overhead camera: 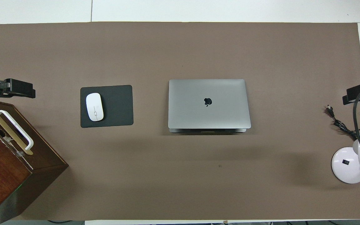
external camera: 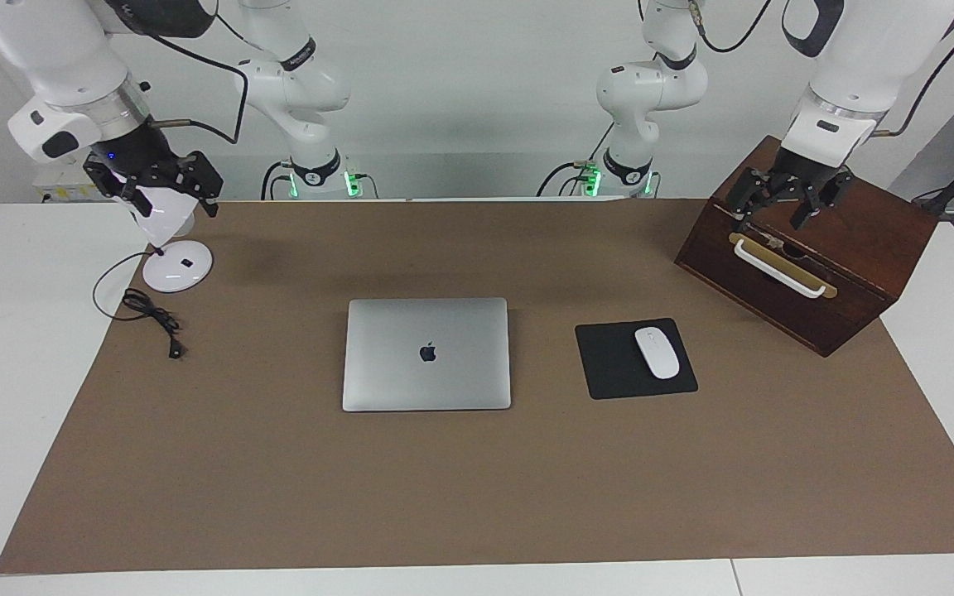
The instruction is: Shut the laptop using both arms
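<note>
The laptop (external camera: 426,354) lies already closed, between and well apart from both grippers; it is judged stiff, smooth and fragile, best pressed at the lid's edge. The left gripper (external camera: 785,207) hangs spread over the wooden box (external camera: 858,273). The right gripper (external camera: 164,192), over the lamp (external camera: 176,265), is open too.

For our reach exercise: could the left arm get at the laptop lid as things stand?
Probably yes: the laptop lies shut in mid-table with nothing on it; the left gripper hangs over the wooden box.
</note>
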